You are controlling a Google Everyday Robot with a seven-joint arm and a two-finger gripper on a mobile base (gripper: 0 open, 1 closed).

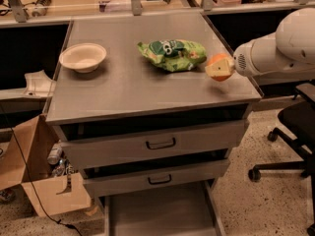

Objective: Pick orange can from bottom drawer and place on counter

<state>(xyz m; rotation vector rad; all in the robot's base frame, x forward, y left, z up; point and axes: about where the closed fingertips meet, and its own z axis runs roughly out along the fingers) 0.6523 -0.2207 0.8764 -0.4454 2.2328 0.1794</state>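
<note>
The orange can (220, 63), a small round orange thing, is held over the right side of the grey metal counter (128, 85). My gripper (218, 68) comes in from the right on a white arm and is shut on it, one pale finger lying across its front. The can sits just right of a green snack bag (172, 54) and close above the counter surface; whether it touches I cannot tell. The bottom drawer (157, 213) stands pulled out near the floor, its flat floor bare.
A white bowl (82, 57) rests on the counter's left. Two upper drawers with black handles (161, 143) are slightly open. A cardboard box (37, 181) stands at the left, a black office chair (290, 136) at the right.
</note>
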